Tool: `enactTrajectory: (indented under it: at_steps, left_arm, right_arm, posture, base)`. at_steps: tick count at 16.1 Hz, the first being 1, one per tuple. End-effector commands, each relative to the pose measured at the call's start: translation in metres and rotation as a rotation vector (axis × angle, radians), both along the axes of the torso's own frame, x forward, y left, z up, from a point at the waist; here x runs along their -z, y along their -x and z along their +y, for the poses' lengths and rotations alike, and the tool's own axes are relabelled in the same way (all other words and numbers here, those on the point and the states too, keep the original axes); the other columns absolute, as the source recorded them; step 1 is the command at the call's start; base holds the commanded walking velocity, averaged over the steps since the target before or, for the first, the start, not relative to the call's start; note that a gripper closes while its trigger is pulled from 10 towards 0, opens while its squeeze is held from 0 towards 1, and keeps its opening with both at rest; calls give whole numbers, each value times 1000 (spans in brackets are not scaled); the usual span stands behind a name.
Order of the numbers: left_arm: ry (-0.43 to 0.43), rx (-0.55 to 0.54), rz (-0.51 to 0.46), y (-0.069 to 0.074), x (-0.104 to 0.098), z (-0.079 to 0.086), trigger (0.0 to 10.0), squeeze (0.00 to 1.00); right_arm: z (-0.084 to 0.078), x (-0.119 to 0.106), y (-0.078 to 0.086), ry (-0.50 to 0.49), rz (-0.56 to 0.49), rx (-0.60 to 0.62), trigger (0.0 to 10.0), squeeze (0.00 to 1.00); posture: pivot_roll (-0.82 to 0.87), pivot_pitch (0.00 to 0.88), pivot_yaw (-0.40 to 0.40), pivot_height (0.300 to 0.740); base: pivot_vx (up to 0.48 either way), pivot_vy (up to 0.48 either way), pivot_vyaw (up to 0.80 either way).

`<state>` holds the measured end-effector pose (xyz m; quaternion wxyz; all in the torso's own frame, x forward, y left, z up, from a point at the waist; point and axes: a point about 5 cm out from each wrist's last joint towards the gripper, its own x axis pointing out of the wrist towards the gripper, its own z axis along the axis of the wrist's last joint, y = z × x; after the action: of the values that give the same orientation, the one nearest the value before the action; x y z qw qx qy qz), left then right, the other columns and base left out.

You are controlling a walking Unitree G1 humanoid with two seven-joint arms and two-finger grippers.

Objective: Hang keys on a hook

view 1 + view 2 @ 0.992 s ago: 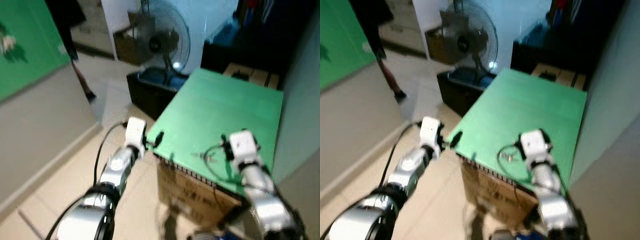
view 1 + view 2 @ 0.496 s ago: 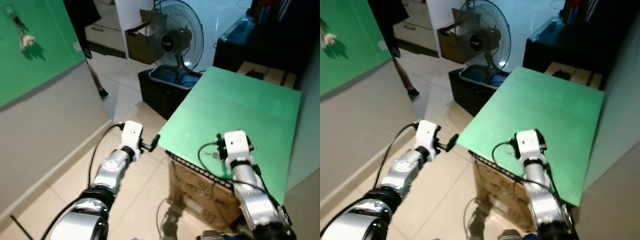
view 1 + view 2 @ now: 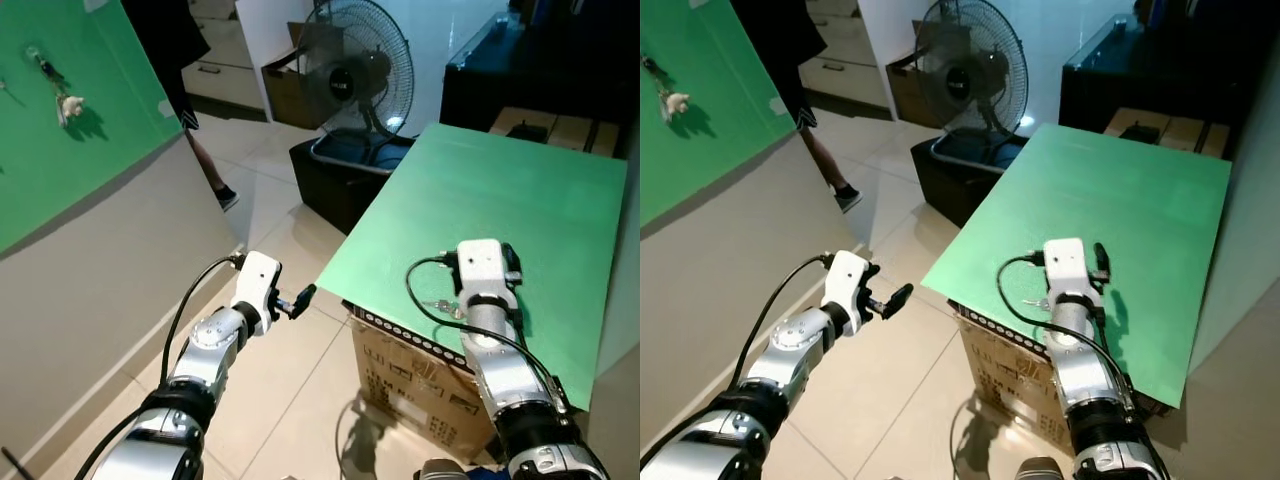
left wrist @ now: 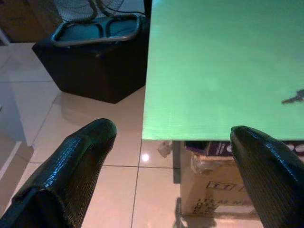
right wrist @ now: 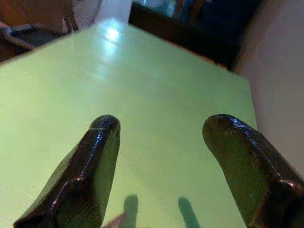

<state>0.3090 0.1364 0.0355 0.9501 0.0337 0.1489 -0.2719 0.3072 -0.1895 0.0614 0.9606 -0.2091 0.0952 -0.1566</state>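
A small bunch of keys (image 3: 440,307) lies near the front edge of the green tabletop (image 3: 520,190), just left of my right wrist. My right gripper (image 5: 161,130) is open above the tabletop, past the keys, with nothing between its fingers (image 3: 1100,262). My left gripper (image 3: 298,298) is open over the floor, off the table's front left corner. In the left wrist view the keys (image 4: 294,97) show far to one side. On the green wall panel (image 3: 90,150) at the left, a hook (image 3: 38,62) carries a small hanging thing (image 3: 68,105).
The tabletop rests on a cardboard box (image 3: 420,385). A standing fan (image 3: 360,65) and a black bin (image 3: 350,175) are behind the table's left side. A person's leg (image 3: 210,170) stands by the wall panel. Tiled floor (image 3: 290,400) lies between wall and table.
The whole view has shifted and sharpened as the camera moved, bringing the wall hook into sight. Both grippers stay open and the keys stay on the tabletop.
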Motion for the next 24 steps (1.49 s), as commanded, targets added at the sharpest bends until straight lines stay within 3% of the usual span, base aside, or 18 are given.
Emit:
enactTrajectory:
  at_steps: [1,3,8,9,14,15,19,24]
  left_arm:
    - [-14,1,13,3,1,9,10000,0]
    - [-4,16,46,17,5,20,10000,0]
    - [-32,19,56,34,-5,41,10000,0]
    - [-51,27,68,42,-10,49,10000,0]
    - [-118,46,87,48,-25,71,10000,0]
    - [-132,55,104,50,-29,74,10000,0]
    - [-155,98,118,40,-35,73,10000,0]
    - [-149,136,123,32,-36,63,10000,0]
  right_arm:
    - [6,1,-2,-7,4,-10,10000,0]
    - [9,15,2,-5,51,2,10000,0]
    - [16,31,10,-36,86,10,10000,0]
    - [22,34,10,-97,85,-17,10000,0]
    - [28,43,15,-85,96,-25,10000,0]
    - [30,48,20,-90,104,-20,0,0]
    - [43,53,29,-116,87,5,0,0]
    - [47,52,36,-104,52,16,0,0]
  posture:
    - [-234,34,240,722]
    - [-206,122,254,722]
    - [-151,228,283,722]
    - [-123,254,303,722]
    - [-82,296,367,722]
    - [-86,300,390,722]
    - [-133,311,400,722]
    - [-168,291,400,722]
  base:
    - [0,0,0]
    - [0,0,0]
    - [0,0,0]
    - [0,0,0]
    - [0,0,0]
    - [0,0,0]
    - [0,0,0]
    - [0,0,0]
